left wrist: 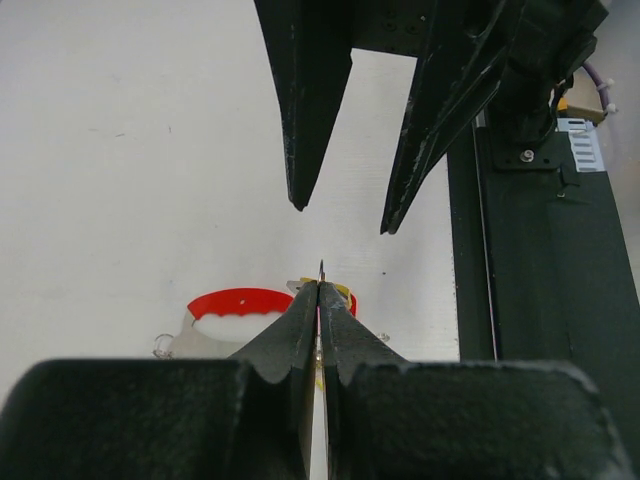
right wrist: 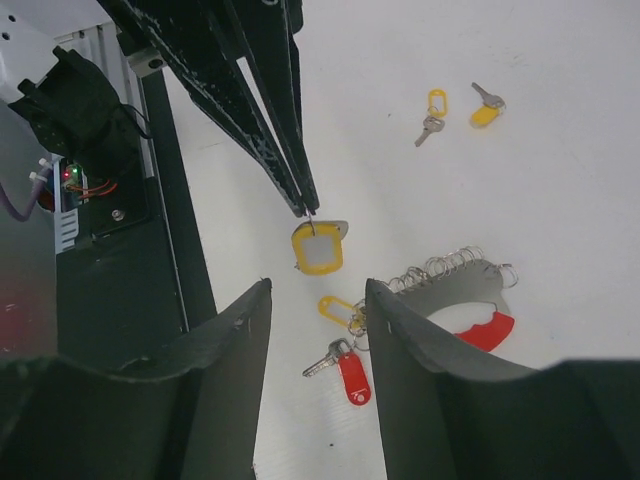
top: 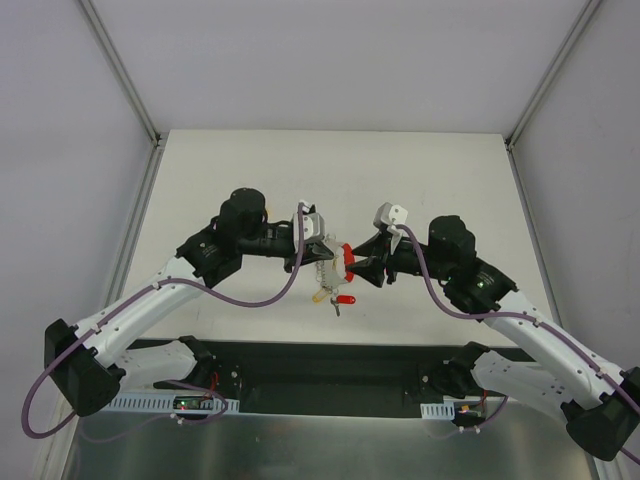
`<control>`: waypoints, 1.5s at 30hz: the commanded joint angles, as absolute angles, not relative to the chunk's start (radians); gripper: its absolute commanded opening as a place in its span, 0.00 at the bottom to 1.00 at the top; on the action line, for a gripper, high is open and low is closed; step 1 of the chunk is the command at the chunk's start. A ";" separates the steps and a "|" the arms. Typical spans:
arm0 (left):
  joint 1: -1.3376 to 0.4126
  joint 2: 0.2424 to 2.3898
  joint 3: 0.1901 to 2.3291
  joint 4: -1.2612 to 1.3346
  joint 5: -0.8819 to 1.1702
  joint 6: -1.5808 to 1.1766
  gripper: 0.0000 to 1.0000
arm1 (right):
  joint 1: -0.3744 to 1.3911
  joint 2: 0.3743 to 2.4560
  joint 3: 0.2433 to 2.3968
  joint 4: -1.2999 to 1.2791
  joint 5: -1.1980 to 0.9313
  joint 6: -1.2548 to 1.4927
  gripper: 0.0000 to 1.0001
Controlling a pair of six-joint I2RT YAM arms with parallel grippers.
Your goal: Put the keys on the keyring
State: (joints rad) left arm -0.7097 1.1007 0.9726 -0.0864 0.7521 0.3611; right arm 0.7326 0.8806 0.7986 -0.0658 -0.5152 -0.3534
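Two robot arms meet over the middle of the flat white table (top: 250, 170) in the top view. The left gripper (top: 322, 250) and the right gripper (top: 358, 266) are nose to nose. The keyring (top: 346, 256) shows between them as a red curve with a pale ribbed strip beside it. A small red tag (top: 344, 298) lies just near it.

In the left wrist view, the left gripper (left wrist: 320, 285) has its two black fingers pressed flat together. They pinch a thin shiny wire (left wrist: 321, 268) that pokes out at the tips. Past them, the red curve of the keyring (left wrist: 240, 300) lies on the table. The right gripper (left wrist: 343, 218) has long pointed fingers, spread apart with nothing between them.

In the right wrist view, a square yellow tag (right wrist: 318, 248) with a white middle hangs from the left gripper (right wrist: 305, 205). The right gripper (right wrist: 317, 287) has chunky fingers, wide apart and holding nothing. The keyring (right wrist: 470, 300) lies flat just beside its right finger. It is a smooth grey half circle with a red curved part and a row of tiny wire rings (right wrist: 450, 268). A silver key with a red tag (right wrist: 352, 378) touches its end. More keys (right wrist: 486, 113) with yellow heads lie well apart from it.
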 commanded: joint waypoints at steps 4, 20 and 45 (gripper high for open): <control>-0.761 1.078 1.014 -0.052 0.805 0.396 0.00 | 0.730 0.870 0.856 -0.035 -0.607 -0.376 0.43; -0.816 1.101 1.061 -0.054 0.816 0.407 0.00 | 0.729 0.868 0.854 -0.041 -0.670 -0.396 0.37; -0.834 1.086 1.040 -0.052 0.717 0.419 0.26 | 0.729 0.851 0.876 -0.127 -0.643 -0.413 0.01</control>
